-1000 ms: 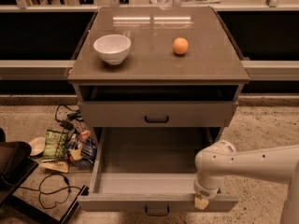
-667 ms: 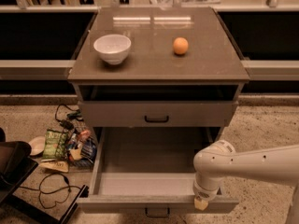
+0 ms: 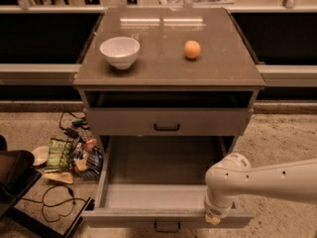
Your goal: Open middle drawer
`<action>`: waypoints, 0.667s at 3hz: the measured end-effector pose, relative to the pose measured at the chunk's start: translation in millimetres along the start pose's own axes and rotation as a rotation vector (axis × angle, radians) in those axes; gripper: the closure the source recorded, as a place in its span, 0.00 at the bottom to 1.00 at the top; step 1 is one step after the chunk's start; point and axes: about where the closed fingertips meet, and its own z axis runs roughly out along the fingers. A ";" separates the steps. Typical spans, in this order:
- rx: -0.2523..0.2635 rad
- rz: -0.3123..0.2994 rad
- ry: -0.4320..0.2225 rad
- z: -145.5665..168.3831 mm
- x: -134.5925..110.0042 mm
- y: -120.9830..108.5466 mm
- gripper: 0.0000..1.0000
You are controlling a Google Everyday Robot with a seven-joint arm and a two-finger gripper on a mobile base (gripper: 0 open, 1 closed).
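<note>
**Change:** next to none since a second ago. The middle drawer (image 3: 163, 195), lower centre of the frame, stays pulled far out, and the arm has barely shifted. Judged: the opening is done or nearly so.

**Hand** (image 3: 213, 218): lower right of centre, at the drawer's front rim, right of its black handle (image 3: 167, 226) and not on it. Whether it is wide or narrow cannot be told.

**Middle drawer:** plain grey tray, nothing in it.

**Upper drawer** (image 3: 167, 122): shut, contents hidden.

**Bowl** (image 3: 120, 51): white, on the bench (image 3: 163, 76), upper left; appears empty.

**Orange** (image 3: 192, 49): loose on the bench, well apart from the bowl.

**Floor, left:** snack packets (image 3: 67, 155) and cables (image 3: 57, 200).
</note>
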 end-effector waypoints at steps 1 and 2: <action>0.000 0.000 0.000 0.0 0.0 0.0 1.00; 0.014 0.017 -0.015 -0.2 5.3 23.6 1.00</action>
